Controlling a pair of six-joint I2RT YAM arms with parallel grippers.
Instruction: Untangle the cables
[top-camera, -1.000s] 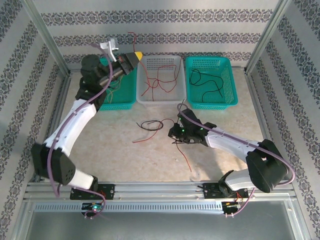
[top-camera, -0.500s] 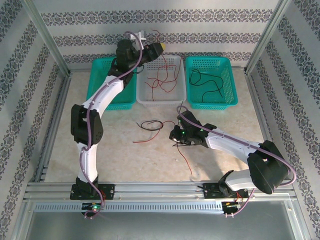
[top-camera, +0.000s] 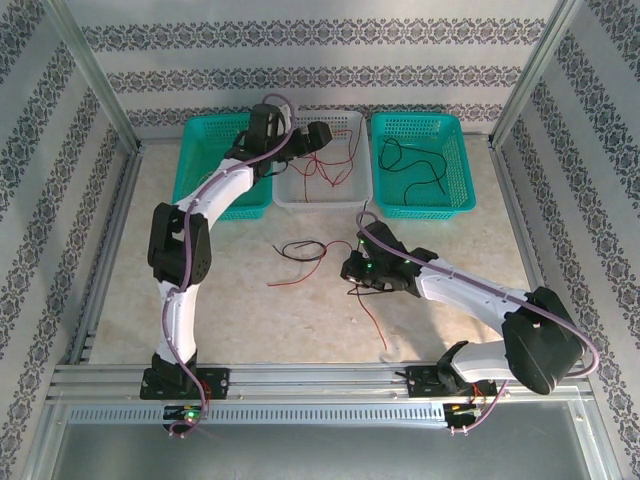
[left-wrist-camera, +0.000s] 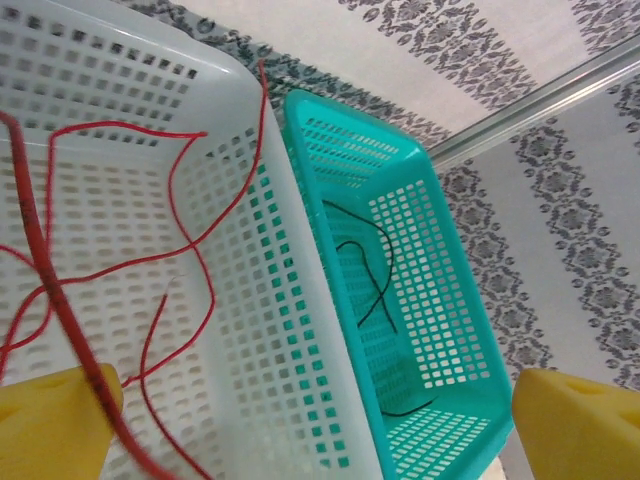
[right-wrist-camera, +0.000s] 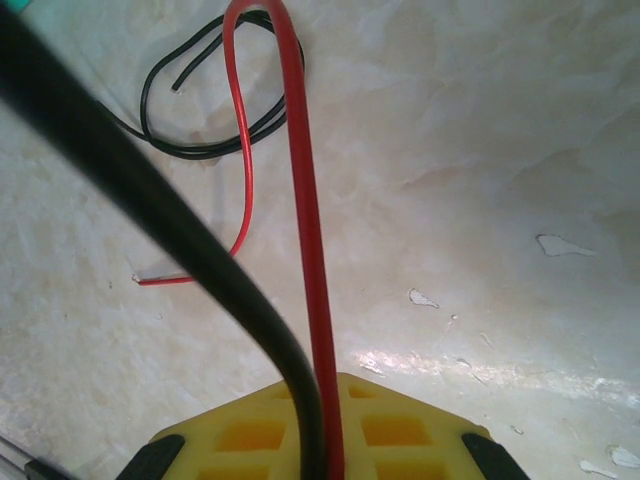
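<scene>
Top overhead, behind arms (top-camera: 170, 250); left wrist close over baskets (left-wrist-camera: 260, 300); right skims tabletop (right-wrist-camera: 480, 200).

Two teal baskets (top-camera: 205, 165), one white basket (top-camera: 320, 205), two robot arms (top-camera: 180, 250), and cables (right-wrist-camera: 308, 250) too tangled to count.

Bare tabletop (top-camera: 250, 330) nearside; cables (top-camera: 300, 245) centre, baskets (top-camera: 420, 122) behind.

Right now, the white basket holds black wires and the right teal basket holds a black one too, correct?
No: the white basket holds red wires, as the top view shows. The right teal basket does hold a black wire.
</scene>
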